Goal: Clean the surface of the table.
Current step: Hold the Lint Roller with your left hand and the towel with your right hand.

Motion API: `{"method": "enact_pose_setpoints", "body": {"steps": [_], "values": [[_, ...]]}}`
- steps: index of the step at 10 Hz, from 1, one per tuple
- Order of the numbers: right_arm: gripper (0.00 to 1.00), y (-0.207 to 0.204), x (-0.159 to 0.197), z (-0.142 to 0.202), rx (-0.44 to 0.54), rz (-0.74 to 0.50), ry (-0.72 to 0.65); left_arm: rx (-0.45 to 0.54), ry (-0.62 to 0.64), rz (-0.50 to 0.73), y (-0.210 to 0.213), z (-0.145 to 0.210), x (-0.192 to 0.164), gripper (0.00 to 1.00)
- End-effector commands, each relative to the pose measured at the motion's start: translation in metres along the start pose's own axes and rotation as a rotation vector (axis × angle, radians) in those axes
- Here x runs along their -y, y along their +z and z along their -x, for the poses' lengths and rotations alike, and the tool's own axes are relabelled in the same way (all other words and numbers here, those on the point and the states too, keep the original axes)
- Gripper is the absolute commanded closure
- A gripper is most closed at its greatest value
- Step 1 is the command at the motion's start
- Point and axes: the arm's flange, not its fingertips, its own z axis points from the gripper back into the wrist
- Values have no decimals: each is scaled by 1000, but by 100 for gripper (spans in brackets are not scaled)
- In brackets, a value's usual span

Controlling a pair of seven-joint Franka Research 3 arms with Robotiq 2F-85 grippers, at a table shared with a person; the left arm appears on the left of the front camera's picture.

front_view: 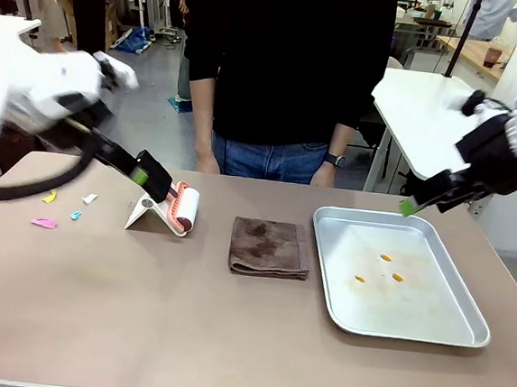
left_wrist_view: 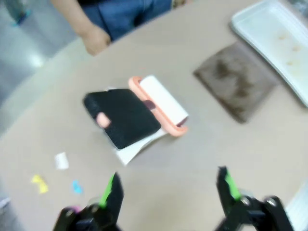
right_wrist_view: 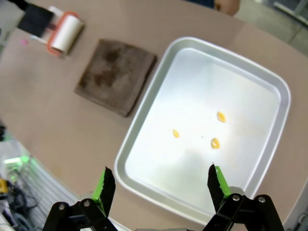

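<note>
Fingers on left gripper (left_wrist_view: 168, 182) and right gripper (right_wrist_view: 161, 179) stood apart, empty. Smooth matte taupe-brown bench (front_view: 228, 336) looked hard, rigid; pink-framed white lint roller (front_view: 184, 211) handle seemed the grab point.

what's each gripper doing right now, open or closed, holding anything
left gripper: open, holding nothing, near the lint roller
right gripper: open, holding nothing, near the tray
</note>
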Motion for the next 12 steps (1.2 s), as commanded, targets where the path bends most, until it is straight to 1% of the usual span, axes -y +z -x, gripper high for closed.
{"method": "enact_pose_setpoints", "body": {"steps": [1, 2, 3, 4, 5, 6, 7, 8, 9, 10, 11, 12], "values": [[0, 36, 26, 9, -42, -191, -75, 3, -41, 151, 72, 72, -14, 0], [0, 57, 46, 19, -38, -336, -155, 40, 6, 272, 91, 86, -32, 0], [0, 75, 68, 30, -32, -397, -254, 119, 65, 379, 104, 108, -62, 0], [0, 94, 97, 47, -10, -520, -352, 207, 155, 462, 103, 123, -84, 0], [0, 109, 124, 64, 46, -599, -429, 246, 251, 492, 100, 143, -109, 0], [0, 120, 150, 84, 113, -640, -497, 284, 341, 550, 93, 162, -134, 0], [0, 125, 173, 104, 155, -662, -561, 355, 418, 588, 90, 181, -148, 0], [0, 127, 200, 126, 193, -683, -640, 445, 482, 611, 90, 196, -151, 0], [0, 122, 215, 142, 189, -666, -705, 508, 526, 615, 91, 203, -148, 0], [0, 113, 226, 154, 185, -682, -738, 546, 539, 616, 88, 198, -136, 0], [0, 102, 234, 162, 189, -706, -763, 560, 545, 613, 82, 185, -121, 0], [0, 96, 238, 168, 210, -727, -766, 552, 557, 611, 77, 173, -113, 0]]}}
